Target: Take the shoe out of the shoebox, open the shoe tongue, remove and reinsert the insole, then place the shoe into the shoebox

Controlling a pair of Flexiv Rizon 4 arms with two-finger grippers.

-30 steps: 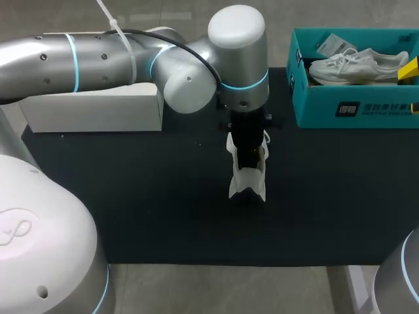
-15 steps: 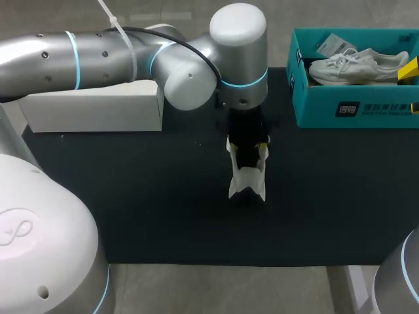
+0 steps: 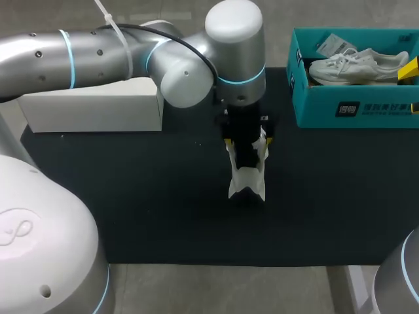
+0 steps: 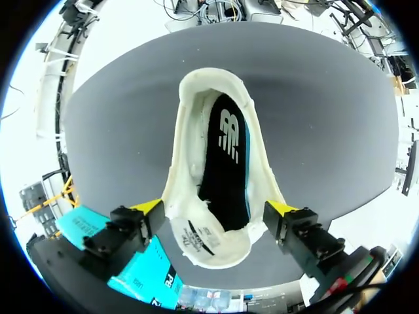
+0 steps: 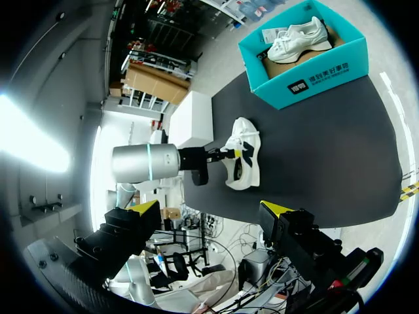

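Observation:
A white shoe [image 3: 247,180] lies on the black mat [image 3: 131,196] at mid-table, its opening facing up. The left wrist view looks straight down into the shoe [image 4: 196,157] and shows the black insole [image 4: 226,157] lying inside. My left gripper [image 3: 245,140] hangs over the tongue, open, its yellow tips [image 4: 152,208] standing wide on either side of it. A teal shoebox [image 3: 353,111] at the back right holds a second white shoe [image 3: 360,65]. My right gripper [image 5: 209,208] is open and empty, high off the table, far from the shoe [image 5: 242,160].
A white box [image 3: 91,111] stands at the back left of the mat, under my left arm. The shoebox [image 5: 314,72] sits at the mat's far right corner. Bare mat lies in front of and on both sides of the shoe.
My left gripper has gone from shut to wide open over the shoe's tongue. The shoe has stayed in place. The right arm has not moved.

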